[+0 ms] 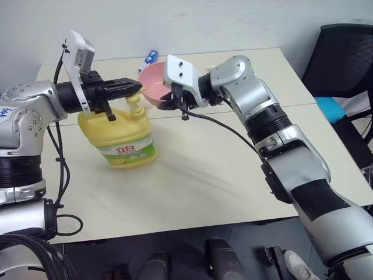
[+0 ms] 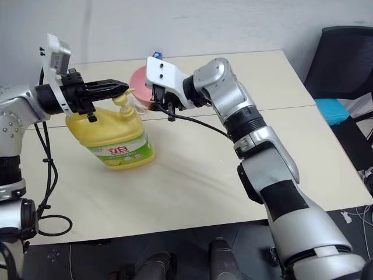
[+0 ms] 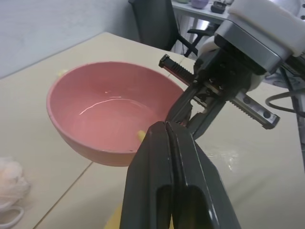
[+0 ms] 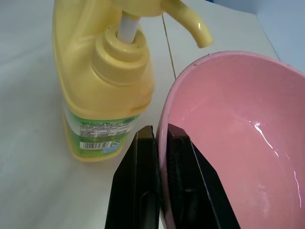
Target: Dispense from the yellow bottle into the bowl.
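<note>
Yellow plastic makes up the whole of the yellow bottle (image 1: pixel 121 135), a squat jug with a moulded handle, a green-and-white label and a pump head whose curved spout reaches toward the far side of the table (image 1: pixel 192 181); it stands near the table's left edge, about midway between the near and far edges, and appears to lean slightly. Judging by its bulk it is probably heavy and stiff-walled, so it should stay put under a downward press, though a push off-centre on the narrow pump could tip it further; the pump head is the place to act, not the body. The left gripper (image 1: pixel 135 87) has its two black fingers pressed together with nothing between them, lying roughly level with the tips over the pump head; contact cannot be confirmed. The bowl (image 4: pixel 228 138), small, pink, smooth and glossy inside, is held off the table by the right gripper (image 4: pixel 162 138), whose fingers are clamped on the rim, one inside the wall and one outside, with the bowl tilted and its near lip just below and beside the spout. Such thin plastic is light but likely slippery, so a rim pinch may let it swivel if liquid adds weight. A small light-blue bottle (image 1: pixel 151 58) lies near the far edge behind the bowl.
</note>
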{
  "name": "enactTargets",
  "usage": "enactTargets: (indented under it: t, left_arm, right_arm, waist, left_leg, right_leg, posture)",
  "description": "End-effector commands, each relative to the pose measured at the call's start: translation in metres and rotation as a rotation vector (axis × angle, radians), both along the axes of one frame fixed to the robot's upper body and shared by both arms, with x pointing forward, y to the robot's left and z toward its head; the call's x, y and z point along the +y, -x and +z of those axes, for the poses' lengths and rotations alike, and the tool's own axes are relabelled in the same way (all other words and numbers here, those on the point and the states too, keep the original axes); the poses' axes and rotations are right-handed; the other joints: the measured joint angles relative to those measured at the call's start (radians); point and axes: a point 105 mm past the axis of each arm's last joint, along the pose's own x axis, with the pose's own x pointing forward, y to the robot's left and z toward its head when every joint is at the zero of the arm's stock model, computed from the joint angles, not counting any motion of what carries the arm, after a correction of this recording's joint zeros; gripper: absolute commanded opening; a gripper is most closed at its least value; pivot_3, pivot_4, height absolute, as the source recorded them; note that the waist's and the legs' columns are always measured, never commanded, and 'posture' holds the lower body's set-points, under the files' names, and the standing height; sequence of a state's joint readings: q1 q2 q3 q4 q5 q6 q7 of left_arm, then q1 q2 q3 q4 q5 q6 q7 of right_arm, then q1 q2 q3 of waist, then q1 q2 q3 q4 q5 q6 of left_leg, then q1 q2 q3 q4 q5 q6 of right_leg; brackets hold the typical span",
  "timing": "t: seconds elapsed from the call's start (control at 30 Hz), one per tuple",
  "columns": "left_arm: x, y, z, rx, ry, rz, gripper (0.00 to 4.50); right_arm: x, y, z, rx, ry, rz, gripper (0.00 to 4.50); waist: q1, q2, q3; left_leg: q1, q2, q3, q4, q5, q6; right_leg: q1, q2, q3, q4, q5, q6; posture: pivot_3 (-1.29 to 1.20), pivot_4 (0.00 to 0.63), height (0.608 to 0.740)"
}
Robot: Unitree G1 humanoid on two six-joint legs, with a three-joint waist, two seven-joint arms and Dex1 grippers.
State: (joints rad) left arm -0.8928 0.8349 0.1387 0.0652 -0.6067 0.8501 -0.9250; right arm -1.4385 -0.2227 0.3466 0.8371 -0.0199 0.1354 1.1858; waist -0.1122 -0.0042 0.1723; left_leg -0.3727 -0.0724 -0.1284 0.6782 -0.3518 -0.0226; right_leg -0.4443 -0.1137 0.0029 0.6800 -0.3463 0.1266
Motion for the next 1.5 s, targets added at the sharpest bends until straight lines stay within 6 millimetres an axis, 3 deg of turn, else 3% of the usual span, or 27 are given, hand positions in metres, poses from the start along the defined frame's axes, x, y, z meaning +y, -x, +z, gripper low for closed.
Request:
enactTargets:
  t: [0.03,0.37,0.83,1.3,1.5]
  left_arm:
    - [0.001,0.007,0.011,-0.028,-0.022,-0.012,0.02]
    - [0.01,-0.004,-0.024,0.11,-0.124,0.097,0.02]
    - [0.003,-0.003,-0.071,0.269,-0.201,0.075,0.02]
    - [0.008,-0.006,-0.099,0.389,-0.219,0.103,0.02]
    - [0.01,-0.007,-0.11,0.443,-0.212,0.115,0.02]
  right_arm:
    - [0.005,0.006,0.012,-0.025,-0.032,0.031,0.0]
    - [0.01,0.009,0.011,-0.028,-0.037,0.051,0.0]
    - [0.018,0.013,0.012,-0.016,-0.052,0.076,0.0]
    - [0.019,0.013,0.015,-0.018,-0.063,0.073,0.0]
    - [0.019,0.014,0.013,-0.008,-0.058,0.079,0.0]
  waist:
    - [-0.001,0.0,0.0]
    - [-0.002,0.0,-0.001]
    - [0.002,0.0,-0.005]
    - [0.002,0.005,-0.029]
    - [0.011,0.005,-0.029]
  left_leg:
    - [0.0,0.0,0.0,0.0,0.0,0.0]
    - [0.001,-0.001,0.0,0.001,0.0,0.0]
    - [0.003,-0.002,-0.001,0.004,0.0,0.0]
    - [0.006,-0.002,-0.001,0.003,0.0,0.0]
    - [0.021,-0.001,-0.006,-0.008,-0.001,0.0]
  right_leg:
    - [0.0,0.0,0.0,0.0,0.0,0.0]
    - [0.0,0.0,0.0,0.002,0.0,0.0]
    - [0.001,0.0,0.001,0.007,0.0,0.0]
    - [0.003,-0.001,0.003,0.008,0.0,0.0]
    - [0.019,0.0,0.004,-0.002,0.0,0.0]
  posture:
    - [0.0,0.15,0.74]
    - [0.0,0.15,0.74]
    - [0.0,0.15,0.74]
    - [0.0,0.15,0.74]
    - [0.0,0.15,0.74]
